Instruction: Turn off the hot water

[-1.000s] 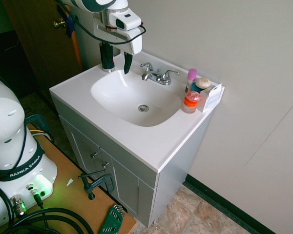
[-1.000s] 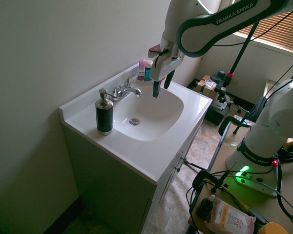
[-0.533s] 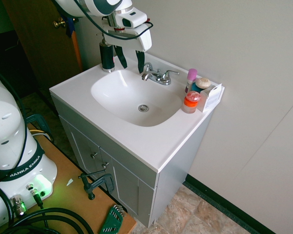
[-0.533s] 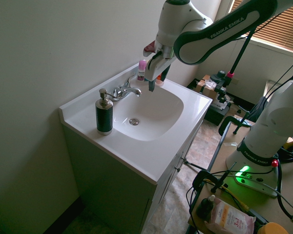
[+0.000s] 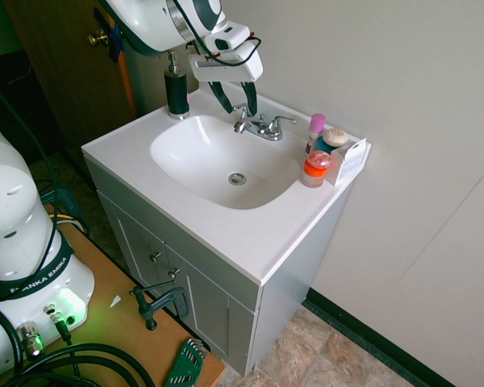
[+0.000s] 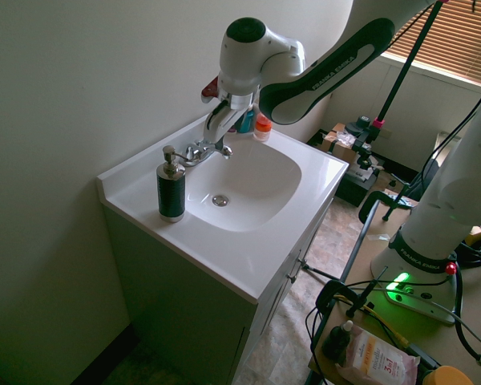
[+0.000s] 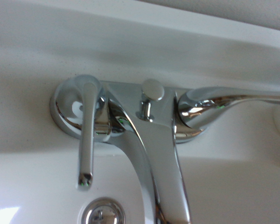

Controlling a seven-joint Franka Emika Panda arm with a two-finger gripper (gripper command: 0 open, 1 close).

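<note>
In the first exterior view, shows the gripper (image 5: 241,110) with fingers apart, at the hot-water lever (image 5: 241,106), contact unclear; leaves open room over the basin (image 5: 202,161), out to the front edge. In the second, hides the other lever (image 5: 285,120) behind the gripper; shows the soap dispenser (image 6: 171,191) near the side edge. In the wrist view, reveals a small knob (image 7: 152,90) behind the spout (image 7: 163,158).

A plain pale wall (image 5: 403,121) rises behind the white-topped gray vanity (image 5: 185,278) I face, a dark green baseboard (image 5: 371,343) along its foot, above mottled tan flooring (image 5: 294,343). I see a brown door (image 5: 73,72); elsewhere, daylight glows through a window's wooden blinds (image 6: 449,52).
</note>
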